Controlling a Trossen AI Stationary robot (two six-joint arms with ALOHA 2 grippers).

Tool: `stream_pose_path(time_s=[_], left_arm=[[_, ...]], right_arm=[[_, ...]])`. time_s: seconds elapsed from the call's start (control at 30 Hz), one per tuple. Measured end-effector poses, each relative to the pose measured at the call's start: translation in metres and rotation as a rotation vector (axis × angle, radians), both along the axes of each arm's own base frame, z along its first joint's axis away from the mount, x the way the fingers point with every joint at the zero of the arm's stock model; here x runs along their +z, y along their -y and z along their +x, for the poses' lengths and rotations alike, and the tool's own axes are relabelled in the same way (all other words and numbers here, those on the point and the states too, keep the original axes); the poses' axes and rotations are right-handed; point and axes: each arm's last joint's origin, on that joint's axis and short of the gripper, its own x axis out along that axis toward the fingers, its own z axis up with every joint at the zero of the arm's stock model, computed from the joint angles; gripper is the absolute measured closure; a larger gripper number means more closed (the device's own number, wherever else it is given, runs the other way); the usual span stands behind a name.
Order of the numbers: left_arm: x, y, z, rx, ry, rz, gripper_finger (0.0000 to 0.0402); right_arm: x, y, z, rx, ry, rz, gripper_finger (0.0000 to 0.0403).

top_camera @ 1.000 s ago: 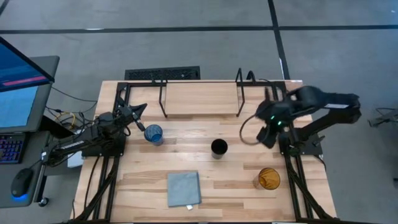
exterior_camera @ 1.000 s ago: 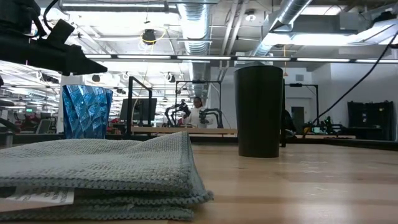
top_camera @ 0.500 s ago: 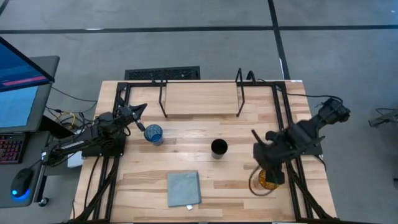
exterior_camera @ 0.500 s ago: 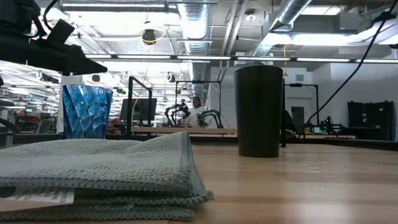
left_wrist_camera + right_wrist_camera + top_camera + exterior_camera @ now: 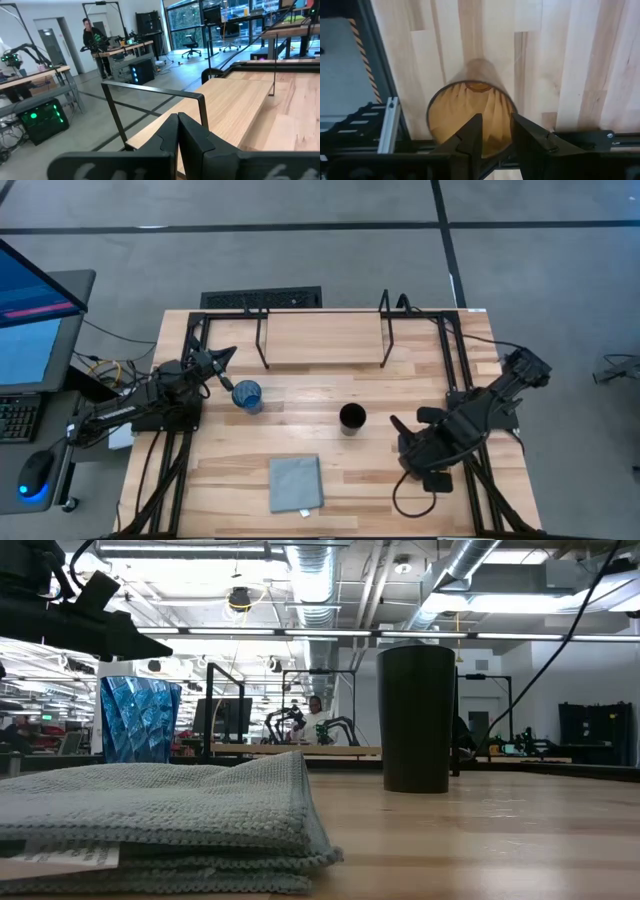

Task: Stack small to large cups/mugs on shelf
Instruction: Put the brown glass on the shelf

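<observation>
Right gripper (image 5: 492,137) low at table's near right, fingers straddling amber cup (image 5: 470,112) rim, not clamped. Left gripper (image 5: 222,358) parked far left beside blue cup (image 5: 247,396), fingers closed, empty. Black cup (image 5: 352,418) mid-table. Shelf (image 5: 322,338) bare, far side.

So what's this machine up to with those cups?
The right arm's claw is over the amber cup near the table's right front corner, its fingers straddling the rim, one inside and one outside, not yet closed. The left claw waits shut beside the blue cup. The black cup stands alone mid-table, a grey cloth lies at the front, and the wooden shelf at the back holds nothing yet.
</observation>
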Motion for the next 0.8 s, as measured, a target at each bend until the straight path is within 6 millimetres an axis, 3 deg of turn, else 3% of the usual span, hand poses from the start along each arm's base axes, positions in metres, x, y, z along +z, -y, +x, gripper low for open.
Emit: stream_pose_path(time_s=[0.3,0.57,0.8], left_arm=[[0.0,0.0,0.0,0.0,0.021,-0.026,0.0401],[0.0,0.0,0.0,0.0,0.021,-0.028,0.0401],[0.0,0.0,0.0,0.0,0.021,-0.028,0.0401]], right_arm=[[-0.008,0.007,0.001,0.049,-0.008,-0.03,0.0282],[-0.032,0.011,-0.007,0.003,-0.12,-0.063,0.0282],[-0.033,0.01,-0.007,-0.008,-0.123,-0.049,0.0282]])
